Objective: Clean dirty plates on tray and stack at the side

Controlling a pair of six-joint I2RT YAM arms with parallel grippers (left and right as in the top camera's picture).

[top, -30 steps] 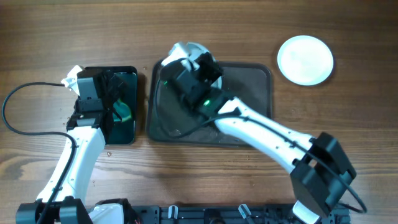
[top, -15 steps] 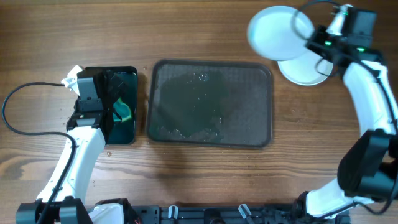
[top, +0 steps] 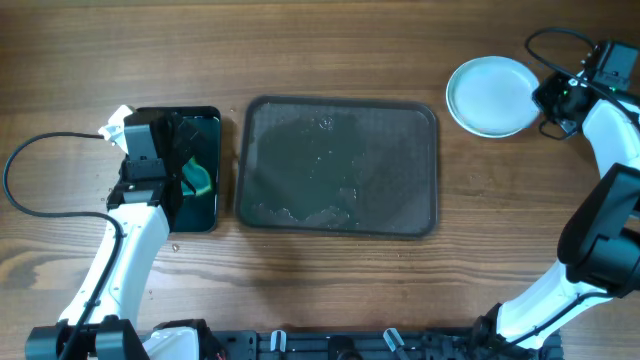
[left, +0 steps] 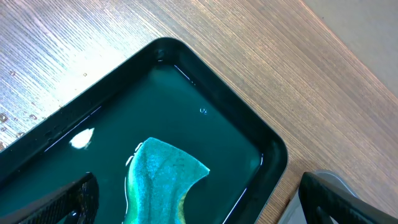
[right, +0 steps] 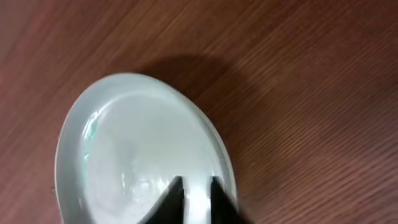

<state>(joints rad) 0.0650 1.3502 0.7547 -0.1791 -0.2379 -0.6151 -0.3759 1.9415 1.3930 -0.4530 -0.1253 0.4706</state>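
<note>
The plates point(top: 490, 95) sit stacked on the worktop point(top: 330, 40) at the far right, close beside the tray point(top: 340, 165), which holds no plate, only wet streaks. The right gripper point(right: 196, 190) has its jaws narrow, astride the near rim of the top plate. Whether they pinch it or merely flank it I cannot tell. The left gripper point(left: 199, 208) hangs over the small black tray point(left: 273, 152) with jaws wide, holding nothing, and the teal cloth point(left: 165, 177) lies below them. The task looks almost finished. The danger is in the retreat: if the right arm pulls away before its jaws clear the rim (wet plates slide easily), it could drag the top plate off the stack or tip it.
</note>
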